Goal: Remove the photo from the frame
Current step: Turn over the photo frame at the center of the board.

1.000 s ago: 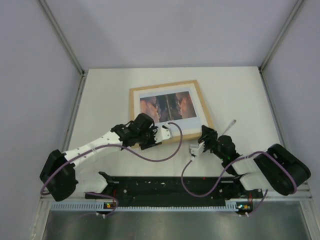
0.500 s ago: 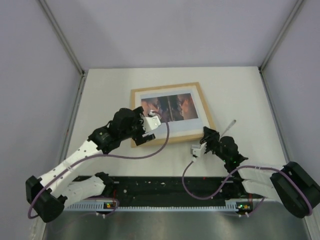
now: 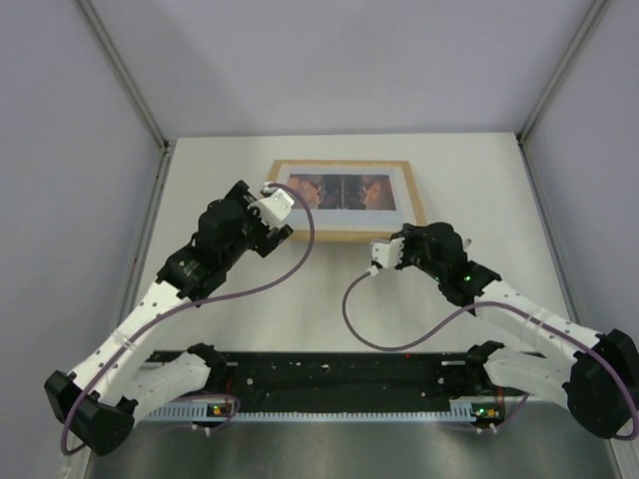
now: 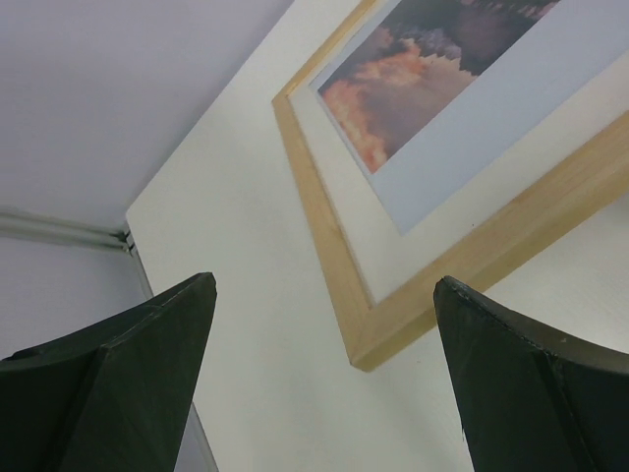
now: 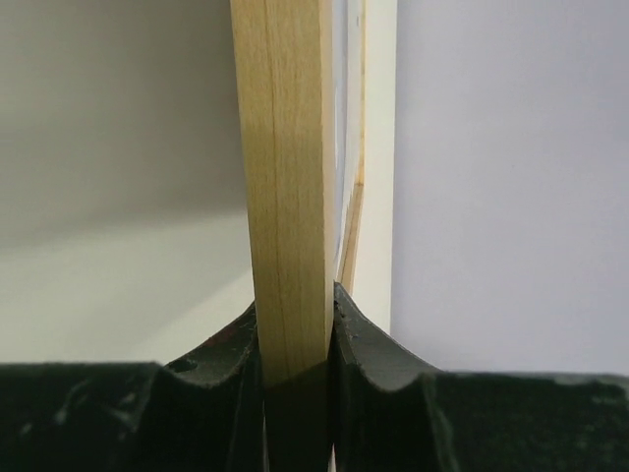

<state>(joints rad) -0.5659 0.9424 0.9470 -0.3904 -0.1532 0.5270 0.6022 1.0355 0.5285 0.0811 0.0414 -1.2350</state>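
1. Two grippers work at the large rectangular light-wood picture frame with a clear pane (image 3: 344,165). It sits on the far half of the white tabletop (image 3: 469,190). From above, the frame's near rail looks raised off the surface, though I cannot be sure of the tilt.
2. The photo (image 3: 344,192), a pale bluish-white paper sheet printed with an orange-brown mirrored cloud landscape, is inside the frame behind the pane, not yet out.
3. The right gripper (image 5: 295,334) has its jaws pinched on the frame's near rail, close to its near right corner. The wrist view shows a pad pressed to each face of the wood.
4. The left gripper (image 3: 278,200) has its jaws spread as wide as they go and holds nothing. It hovers just beside the frame's near left corner, which shows between the fingers and touches neither.
5. My judgement is that the frame is stiff and fairly light, but its pane is fragile. The smooth, narrow rail could twist in a one-corner pinch, so a second hold on a wooden rail would steady it. The glazing is no place to grip.
6. The photo will likely be thin, limp and easily creased. It lies flat against the pane, so little edge is on offer. The best hold is its pale margin, reached from the frame's back, which is hidden here.
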